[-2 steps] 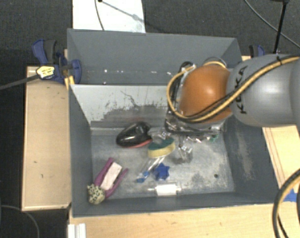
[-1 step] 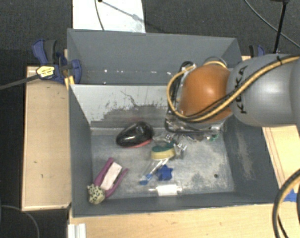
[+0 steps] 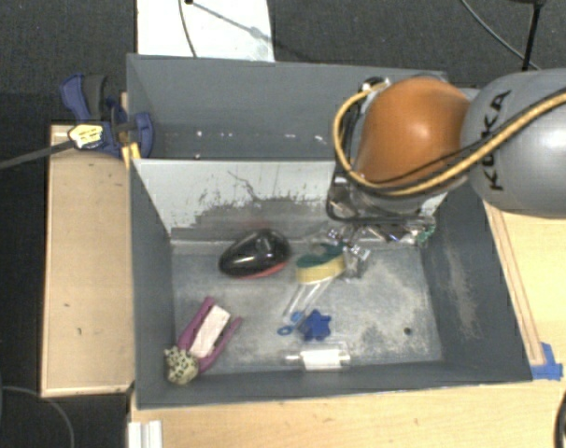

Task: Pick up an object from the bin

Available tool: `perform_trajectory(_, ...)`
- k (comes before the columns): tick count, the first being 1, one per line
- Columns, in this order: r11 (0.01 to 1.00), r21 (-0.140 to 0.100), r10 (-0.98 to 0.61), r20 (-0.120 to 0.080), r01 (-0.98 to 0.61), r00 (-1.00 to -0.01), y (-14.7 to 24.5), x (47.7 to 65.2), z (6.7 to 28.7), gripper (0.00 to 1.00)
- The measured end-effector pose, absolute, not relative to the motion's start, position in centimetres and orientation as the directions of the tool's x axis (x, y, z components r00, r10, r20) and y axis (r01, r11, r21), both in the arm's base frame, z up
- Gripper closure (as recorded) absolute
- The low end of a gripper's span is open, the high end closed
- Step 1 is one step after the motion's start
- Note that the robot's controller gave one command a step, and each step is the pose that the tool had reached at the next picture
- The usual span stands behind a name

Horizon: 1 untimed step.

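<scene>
My gripper (image 3: 351, 253) hangs low over the middle of the bin, below the arm's wrist. A small yellow pad with a green top (image 3: 318, 267) lies right at its left tip, touching or nearly touching it; I cannot tell whether it is gripped. Just left of that a black computer mouse with a red stripe (image 3: 255, 253) rests on the bin floor. A clear thin tube (image 3: 304, 298) runs down from the pad toward a blue star-shaped piece (image 3: 314, 324).
A clear and white flat piece (image 3: 321, 357) lies near the front wall. At the front left a pink and purple object (image 3: 209, 329) lies next to a speckled ball (image 3: 180, 366). The arm comes in over the right wall.
</scene>
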<state>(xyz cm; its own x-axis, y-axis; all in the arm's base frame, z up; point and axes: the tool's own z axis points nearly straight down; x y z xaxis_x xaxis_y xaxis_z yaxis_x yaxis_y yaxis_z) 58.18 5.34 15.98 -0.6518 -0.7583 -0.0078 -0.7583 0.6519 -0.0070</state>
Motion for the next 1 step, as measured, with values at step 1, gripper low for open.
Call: perform_trajectory(1,0.66,-0.005,-0.751,-0.006,-0.751,-0.66,5.35,58.35,19.67,1.0)
